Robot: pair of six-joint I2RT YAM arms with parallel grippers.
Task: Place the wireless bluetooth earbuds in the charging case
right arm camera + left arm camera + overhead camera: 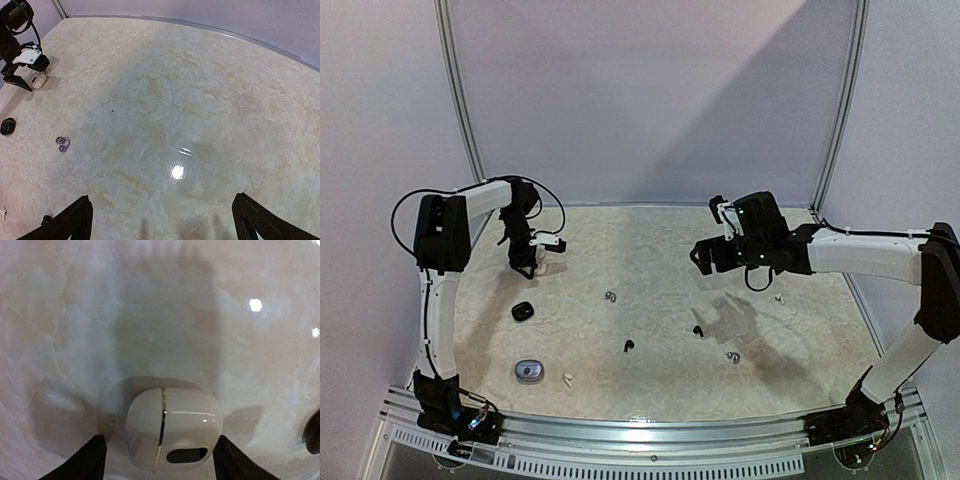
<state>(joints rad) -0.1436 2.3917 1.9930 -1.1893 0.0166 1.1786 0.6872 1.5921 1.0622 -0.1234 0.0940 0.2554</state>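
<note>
Top external: I see the earbuds lying loose on the table [650, 240]. Black buds [629, 346] sit near the middle, a silvery bud [611, 296] lies beyond them, and a white bud [567, 379] is just beside the grey case [529, 371].
Left wrist: left fingers [94, 457] are released, one on each side of the shut white case [172, 432].
Right wrist: right fingers [75, 220] are spread wide, gripping nothing, raised over the table.
Black case [522, 311]: on the table between the white and grey cases.
</note>
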